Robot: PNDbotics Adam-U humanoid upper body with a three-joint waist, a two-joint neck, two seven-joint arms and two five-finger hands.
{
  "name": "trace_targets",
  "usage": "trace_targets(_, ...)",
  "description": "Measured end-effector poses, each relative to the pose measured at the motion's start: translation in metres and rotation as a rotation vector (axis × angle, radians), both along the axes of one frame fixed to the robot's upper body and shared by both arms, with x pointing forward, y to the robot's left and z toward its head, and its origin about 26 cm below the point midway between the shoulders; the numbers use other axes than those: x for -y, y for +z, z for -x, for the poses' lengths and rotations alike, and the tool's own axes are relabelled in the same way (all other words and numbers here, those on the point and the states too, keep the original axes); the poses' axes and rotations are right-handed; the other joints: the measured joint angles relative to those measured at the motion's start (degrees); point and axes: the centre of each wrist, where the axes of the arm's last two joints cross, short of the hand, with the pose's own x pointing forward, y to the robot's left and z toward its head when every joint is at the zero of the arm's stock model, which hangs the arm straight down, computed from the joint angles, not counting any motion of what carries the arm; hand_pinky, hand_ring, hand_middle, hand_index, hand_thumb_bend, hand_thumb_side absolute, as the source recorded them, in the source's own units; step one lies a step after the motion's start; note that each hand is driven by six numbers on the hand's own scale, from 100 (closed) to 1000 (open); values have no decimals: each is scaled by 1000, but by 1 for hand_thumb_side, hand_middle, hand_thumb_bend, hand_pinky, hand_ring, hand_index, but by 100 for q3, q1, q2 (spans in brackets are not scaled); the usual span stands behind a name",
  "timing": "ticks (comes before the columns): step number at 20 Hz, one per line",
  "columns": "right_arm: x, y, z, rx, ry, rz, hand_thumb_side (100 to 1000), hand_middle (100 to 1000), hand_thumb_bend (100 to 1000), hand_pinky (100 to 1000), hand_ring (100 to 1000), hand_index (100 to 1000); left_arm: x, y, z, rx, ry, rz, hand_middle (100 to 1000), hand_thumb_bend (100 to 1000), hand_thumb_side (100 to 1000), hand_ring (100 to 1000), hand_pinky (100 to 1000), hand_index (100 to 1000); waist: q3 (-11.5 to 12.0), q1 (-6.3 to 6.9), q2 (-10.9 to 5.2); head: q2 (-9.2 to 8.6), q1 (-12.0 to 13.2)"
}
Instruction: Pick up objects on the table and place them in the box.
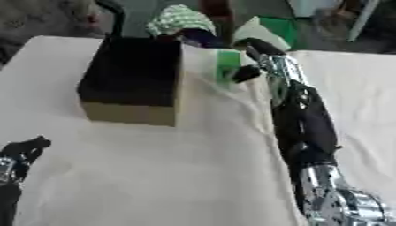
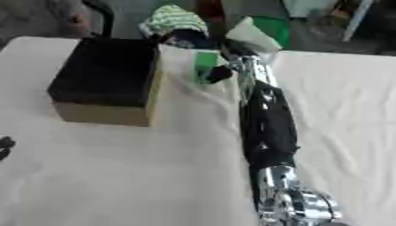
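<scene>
Right arm: my arm runs from the near right corner up the middle of the table, black forearm with silver joints; it reaches toward the far edge.

Right hand: my right hand sits at the far middle of the table, just right of the box; the fingers are open just right of a green object, not yet gripping it; thumb and fingers show as dark shapes against the green.

Green object: flat and bright green, beside my open right hand, not held; it stands just beside the box's right wall, outside the box; I cannot tell whether its lower edge touches the cloth.

Box: the box stands on the far left half of the table; open top, dark inside, tan cardboard walls; I cannot make out anything within.

Left hand: my left hand rests at the near left edge, well apart from the box; the dark fingers point up and look relaxed, holding nothing.

Table: covered in a white, wrinkled cloth.
</scene>
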Motion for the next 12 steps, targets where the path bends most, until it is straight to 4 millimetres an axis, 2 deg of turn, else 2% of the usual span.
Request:
trace_targets(8, 0, -4, 1, 3, -3, 9, 369, 923, 338, 934, 902, 944, 0, 1, 0, 6, 0, -6, 687, 100, 818, 953, 1000, 716, 21, 0, 36, -3, -4)
trace_targets(12, 0, -5, 1, 17, -11, 17, 335, 854, 342, 911, 864, 908, 1, 1, 0, 8, -2, -3, 686, 100, 818, 953, 1000, 716, 42, 0, 42, -10, -4)
